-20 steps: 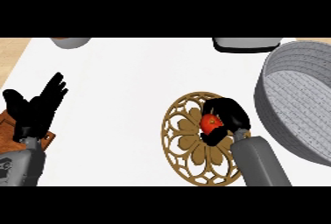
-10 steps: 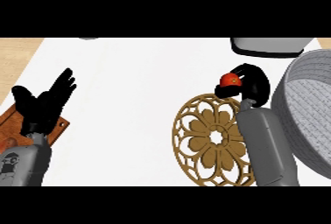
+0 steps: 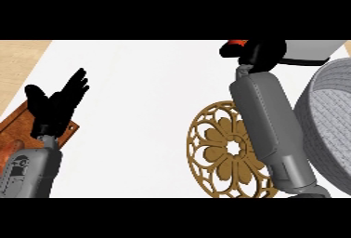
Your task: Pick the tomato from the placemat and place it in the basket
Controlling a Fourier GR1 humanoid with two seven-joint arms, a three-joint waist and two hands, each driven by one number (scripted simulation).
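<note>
One placemat (image 3: 226, 148), round, gold and lacy, lies on a white counter (image 3: 151, 93); places below are given from it. Two grey forearms come up from the lower edge, each ending in a black hand.

The right hand (image 3: 260, 52) is above the placemat, near the top of the view, fingers curled round one tomato (image 3: 237, 42). Only a small red-orange sliver of the tomato shows at the hand's left edge; the rest is mostly cut off by the view's top edge. The right forearm crosses the placemat's right side and covers part of it.

One grey woven basket (image 3: 329, 116) sits just right of the placemat, cut off by the view's right edge. The tomato is up and left of the basket's visible rim, not inside it.

The left hand (image 3: 58, 104) is well left of the placemat, open, fingers straight and pointing up, resting. Under it shows one brown board (image 3: 27, 121), mostly hidden by the hand and forearm.

One pale grey object (image 3: 312, 50) sits at the top right, behind the right hand, too cut off to identify.
</note>
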